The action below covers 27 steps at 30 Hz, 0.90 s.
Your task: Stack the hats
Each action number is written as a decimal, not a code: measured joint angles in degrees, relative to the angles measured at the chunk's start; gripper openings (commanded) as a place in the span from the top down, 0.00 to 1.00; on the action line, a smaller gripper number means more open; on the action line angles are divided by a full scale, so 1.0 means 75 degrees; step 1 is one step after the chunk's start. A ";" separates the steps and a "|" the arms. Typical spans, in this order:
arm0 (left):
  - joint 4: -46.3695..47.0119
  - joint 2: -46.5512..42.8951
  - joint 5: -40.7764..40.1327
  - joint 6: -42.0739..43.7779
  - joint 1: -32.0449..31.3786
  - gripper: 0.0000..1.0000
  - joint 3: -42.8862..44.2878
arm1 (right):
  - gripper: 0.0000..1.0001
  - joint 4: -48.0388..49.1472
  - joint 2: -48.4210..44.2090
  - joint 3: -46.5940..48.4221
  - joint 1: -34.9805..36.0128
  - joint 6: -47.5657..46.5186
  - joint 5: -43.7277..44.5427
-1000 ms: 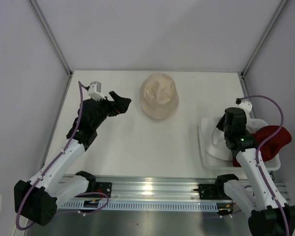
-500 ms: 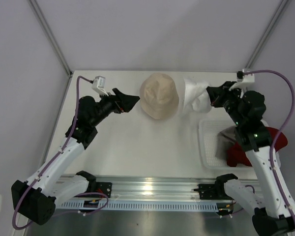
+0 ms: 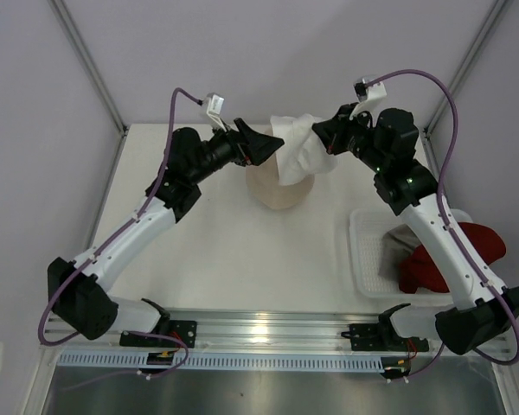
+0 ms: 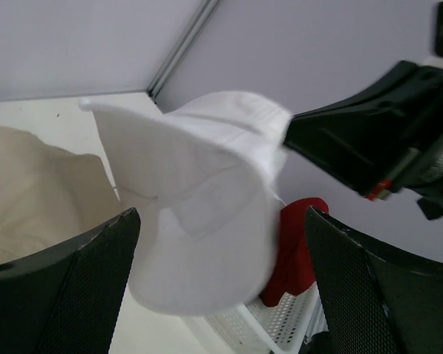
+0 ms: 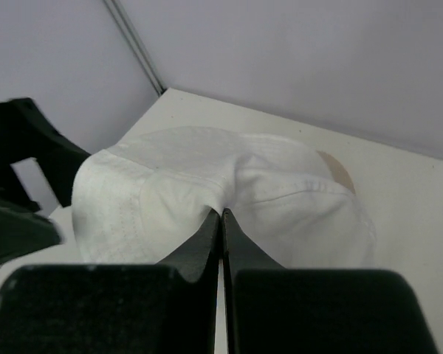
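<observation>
Placement is what counts in this step. My right gripper [image 3: 329,138] is clamped shut on a fold of the white hat [image 3: 301,152], which hangs from it in the air at the back of the worktop [image 3: 242,251]. It hangs directly over the beige hat [image 3: 277,192], which lies flat on the worktop. My left gripper [image 3: 265,143] stands wide open. In its wrist view the two fingers sit either side of the hanging brim and hold nothing. I cannot tell whether either finger brushes the fabric.

The white hat is soft and hangs folded on itself, so I judge that a plain drop would leave it crumpled or sliding off to one side. I would close the left gripper on the free edge of the brim, opposite the right gripper's pinch. Then I would draw the two grippers slightly apart so the opening spreads. With the opening facing down and centred over the beige crown, I would lower both arms together and slowly. I would let go only once the brim rests all round.

The main risk is pushing the beige hat sideways, so I would come straight down.

The red hat [image 3: 487,242] lies in the white basket [image 3: 357,252] on the right, partly behind my right arm, and has yet to join the stack.
</observation>
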 measured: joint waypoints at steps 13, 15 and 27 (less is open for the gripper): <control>0.0906 0.0699 -0.0289 -0.0816 -0.0006 0.25 -0.0055 | 1.00 0.0242 0.1040 0.0682 0.0306 -0.0344 -0.0192; 0.1014 0.0699 -0.0306 -0.0901 -0.0006 0.48 -0.0085 | 1.00 0.0242 0.1166 0.0682 0.0321 -0.0373 -0.0224; 0.1154 0.0889 -0.1195 -0.1008 0.0373 0.99 -0.0189 | 0.75 0.0300 0.1766 0.1166 0.0329 -0.0405 -0.0664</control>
